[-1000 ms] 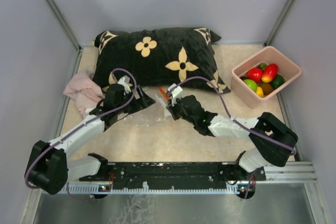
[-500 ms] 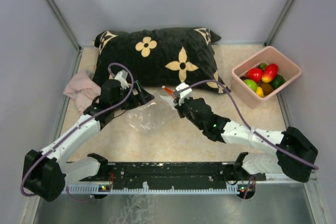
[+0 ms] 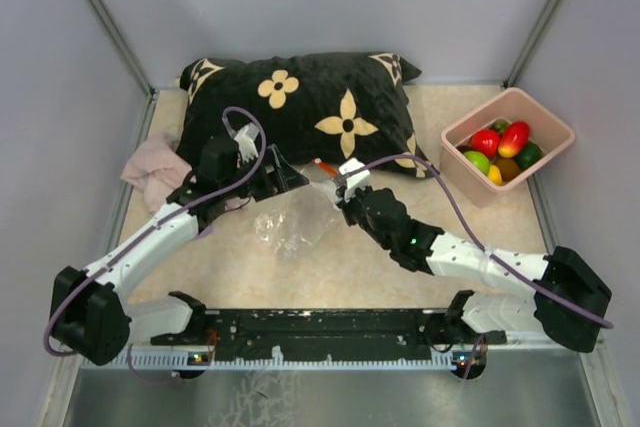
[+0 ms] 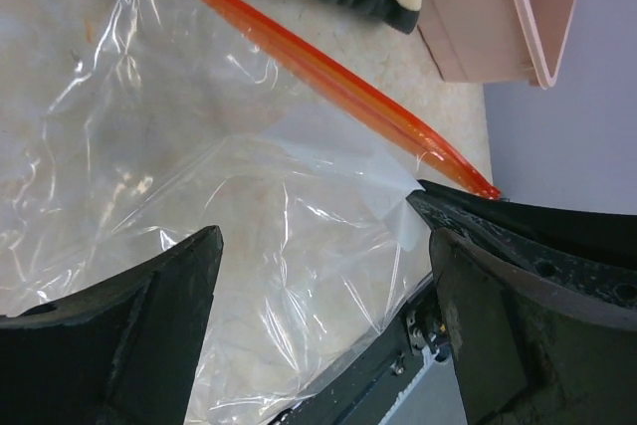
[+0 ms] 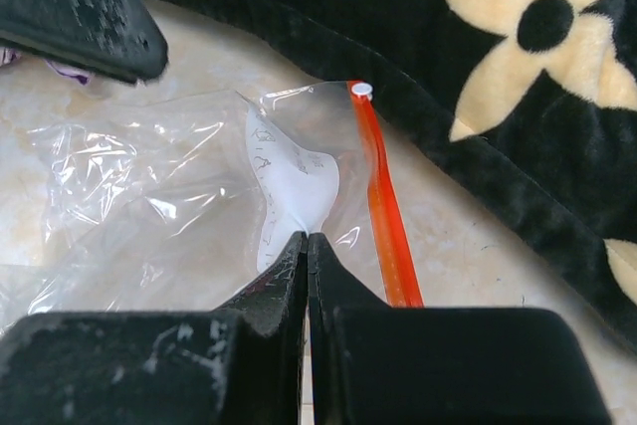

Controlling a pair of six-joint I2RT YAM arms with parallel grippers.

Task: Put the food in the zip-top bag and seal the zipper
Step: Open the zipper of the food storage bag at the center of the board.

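Observation:
The clear zip-top bag (image 3: 292,227) hangs from my right gripper above the table in front of the pillow. Its orange zipper (image 3: 325,169) runs along the far edge, also sharp in the wrist views (image 5: 383,216) (image 4: 328,77). My right gripper (image 5: 307,238) is shut on the bag's film at a white label patch (image 5: 294,181), just beside the zipper. My left gripper (image 4: 323,246) hangs open over the bag (image 4: 249,196) with only clear film below its wide jaws. The food (image 3: 505,145), glossy red, green and yellow pieces, sits in the pink bin at the far right.
A black pillow with cream flowers (image 3: 300,97) lies behind the bag, close to the zipper. The pink bin (image 3: 552,142) stands at the right wall. A pink cloth (image 3: 152,172) lies at the left. Grey walls enclose the table.
My left gripper has moved right, closer to the bag's mouth, still open. My right arm has stretched out and carried the pinched bag edge slightly right and farther; the bag shifted with it.

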